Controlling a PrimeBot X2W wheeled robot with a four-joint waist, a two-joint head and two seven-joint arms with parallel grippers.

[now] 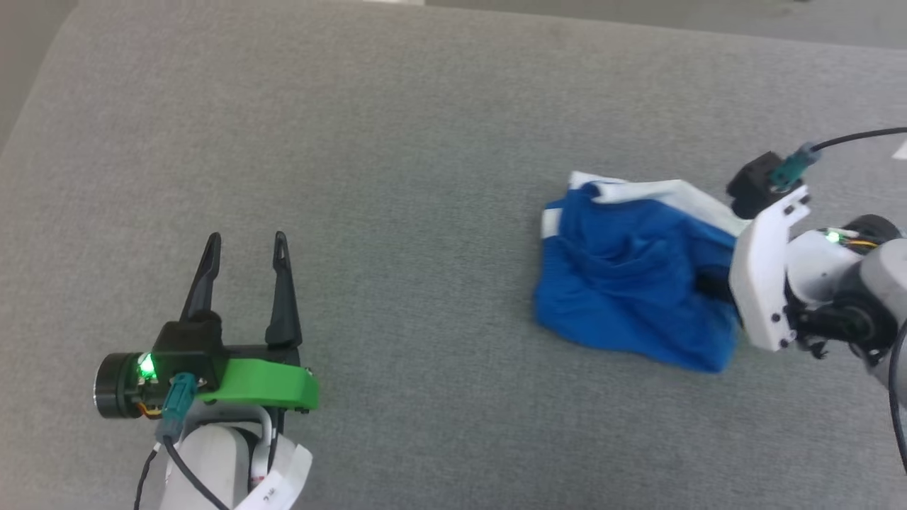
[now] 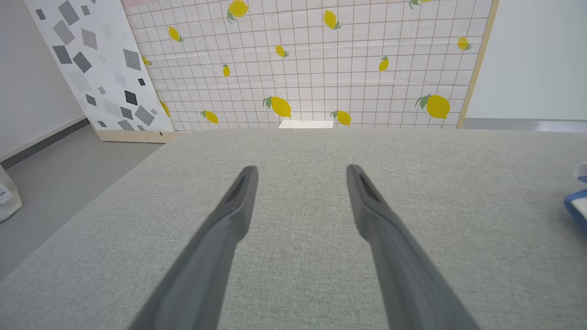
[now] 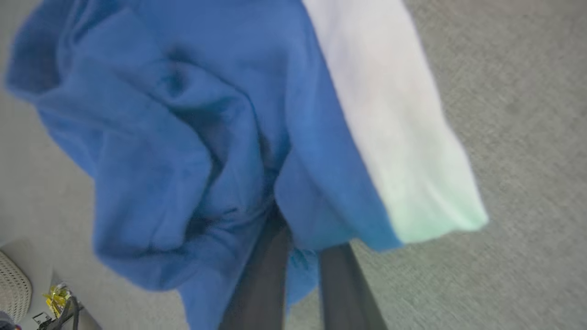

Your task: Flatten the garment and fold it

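Garment (image 1: 631, 283): blue shorts in a crumpled heap on the right side of the grey counter (image 1: 425, 177). A white stripe (image 1: 659, 191) is folded over along the far edge. No print or waistband readable, too bunched. Not flattened yet.

Right hand (image 1: 712, 285) is at the heap's right edge, fingers buried in the folds. In the right wrist view its two fingers (image 3: 261, 275) sit close together with blue cloth pinched between them, so it is clenched on the garment. Fabric there is blurred and drapes over the tips.

Left hand (image 1: 246, 244) is released, jaws wide, nothing in them. It hovers over bare counter, well apart from the heap.

Step, as judged: first grasp for flattening; folding not begun.

Next move likely calls for lifting or dragging the pinched edge so the heap opens out. The left hand then needs to cross over and take an opposite edge to spread it. Risk: pinch holds several layers, so the heap may move as one lump.
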